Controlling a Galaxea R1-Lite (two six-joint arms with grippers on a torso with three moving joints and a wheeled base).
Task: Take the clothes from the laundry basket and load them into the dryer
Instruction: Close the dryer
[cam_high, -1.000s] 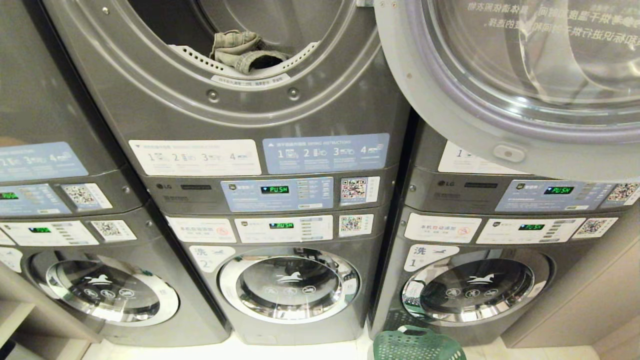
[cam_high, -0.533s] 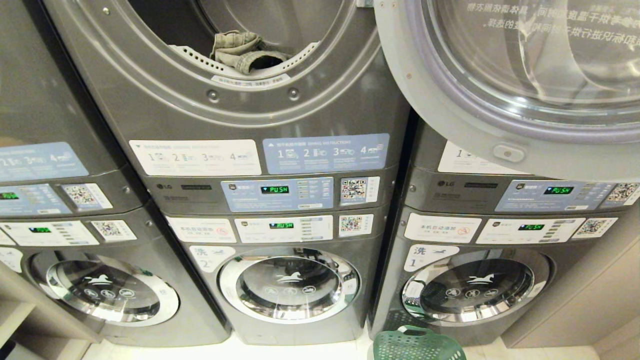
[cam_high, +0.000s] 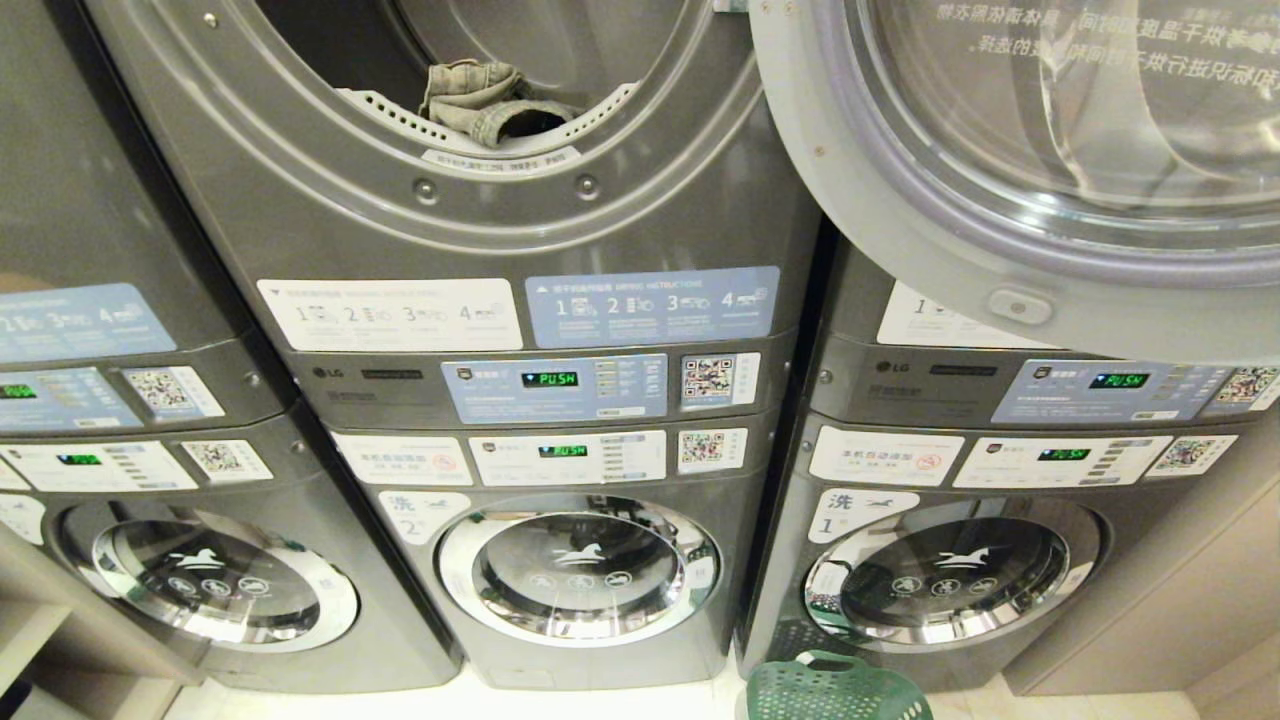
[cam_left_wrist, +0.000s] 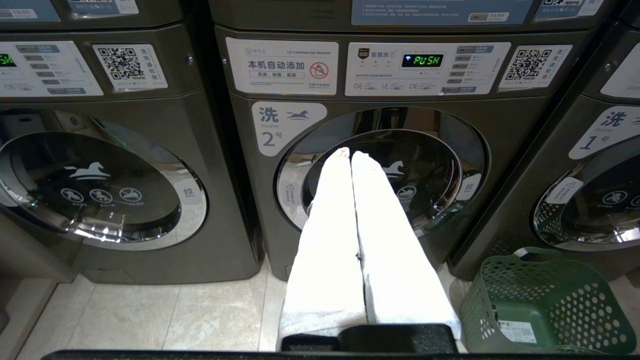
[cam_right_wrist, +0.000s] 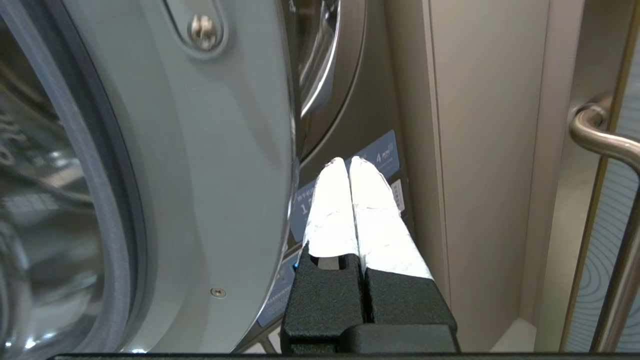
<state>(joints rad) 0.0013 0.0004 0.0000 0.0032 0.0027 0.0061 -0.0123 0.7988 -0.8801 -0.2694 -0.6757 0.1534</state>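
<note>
The right claw (cam_right_wrist: 349, 161) has its white-wrapped fingers pressed together, holding nothing; it sits just beside the outer edge of the open door (cam_right_wrist: 200, 165), tips toward the neighbouring machine's front, and I cannot tell whether it touches the door. The left claw (cam_left_wrist: 350, 152) is also pressed together and empty, pointing at the washer (cam_left_wrist: 380, 170) below the dryer (cam_high: 500, 230). The clothes (cam_high: 485, 100), crumpled pale grey-green denim, lie at the front lip of the dryer's drum, one cuff gaping dark. The door swings out to the right of the dryer. The basket (cam_high: 835, 690), green and perforated, stands on the floor below the dryer, to its right.
</note>
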